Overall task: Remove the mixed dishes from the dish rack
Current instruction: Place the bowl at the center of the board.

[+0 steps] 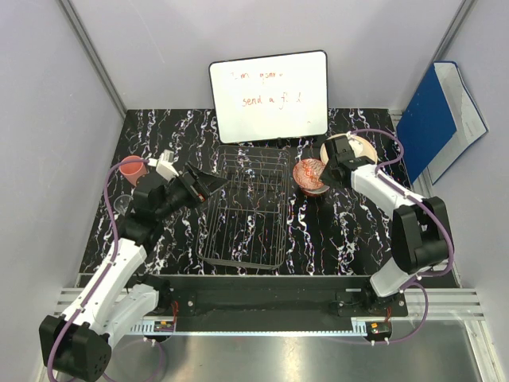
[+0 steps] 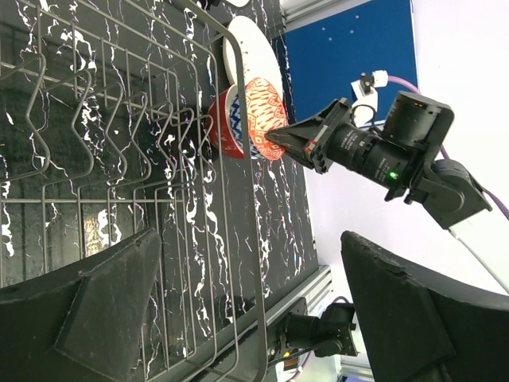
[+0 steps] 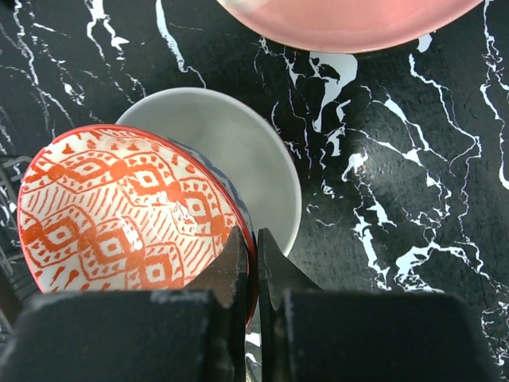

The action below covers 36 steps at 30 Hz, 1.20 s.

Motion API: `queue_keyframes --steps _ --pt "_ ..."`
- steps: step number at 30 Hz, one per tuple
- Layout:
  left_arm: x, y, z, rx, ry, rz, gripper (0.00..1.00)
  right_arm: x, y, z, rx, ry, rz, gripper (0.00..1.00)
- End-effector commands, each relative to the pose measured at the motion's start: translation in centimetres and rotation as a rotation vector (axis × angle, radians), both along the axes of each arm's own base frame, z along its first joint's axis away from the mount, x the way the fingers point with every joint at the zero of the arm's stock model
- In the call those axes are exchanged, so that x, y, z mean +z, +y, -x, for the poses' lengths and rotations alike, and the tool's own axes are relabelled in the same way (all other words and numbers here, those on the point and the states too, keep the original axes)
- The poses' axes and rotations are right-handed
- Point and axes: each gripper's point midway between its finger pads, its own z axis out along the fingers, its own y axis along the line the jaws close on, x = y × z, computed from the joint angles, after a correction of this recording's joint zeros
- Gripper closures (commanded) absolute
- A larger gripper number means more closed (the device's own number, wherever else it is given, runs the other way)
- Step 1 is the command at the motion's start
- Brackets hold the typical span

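Since the rectangular black wire-grid dish rack (image 1: pixel 242 265) holds nothing visible, unloading looks nearly finished. The salmon-pink plastic cup (image 1: pixel 131 169) and small clear glass (image 1: pixel 121 205) stand left of it, the pale pinkish-cream round plate (image 3: pixel 342 20) to its right. The right gripper (image 3: pixel 248 247) pinches the rim of the cream bowl with reddish markings (image 3: pixel 119 215), tilted over a red bowl with a plain white inside. The left gripper (image 1: pixel 208 185) hovers spread. On the white whiteboard (image 1: pixel 269 95), only "send a" reads.
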Motion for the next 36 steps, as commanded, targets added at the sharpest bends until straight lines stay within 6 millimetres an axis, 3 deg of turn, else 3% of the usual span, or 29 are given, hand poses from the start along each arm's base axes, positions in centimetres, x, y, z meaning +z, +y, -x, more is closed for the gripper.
queue_keyframes --steps 1,8,12,25,29,34,36 --pt "0.5 0.0 -0.2 0.003 -0.044 -0.004 0.01 0.4 0.3 -1.8 -0.021 -0.056 -0.040 1.00" --pt "0.3 0.0 -0.4 0.004 -0.036 -0.010 0.01 0.0 -0.3 -1.8 -0.034 -0.050 -0.027 1.00" --pt "0.1 0.0 -0.5 0.002 -0.027 -0.012 0.01 0.9 -0.3 -1.7 -0.028 -0.071 -0.031 1.00" --pt "0.3 -0.1 -0.4 -0.004 -0.036 -0.009 0.01 2.4 -0.5 -0.9 -0.022 -0.105 -0.043 0.63" --pt "0.5 0.0 -0.4 0.000 -0.042 -0.010 0.01 4.1 -0.5 -0.9 -0.018 -0.146 -0.055 0.56" --pt "0.5 -0.1 -0.3 -0.005 -0.043 -0.013 0.01 5.6 -0.6 -0.4 -0.009 -0.168 -0.056 0.37" --pt "0.5 0.0 -0.3 -0.003 -0.046 -0.017 0.01 7.2 -0.8 -0.2 -0.009 -0.203 -0.062 0.32"
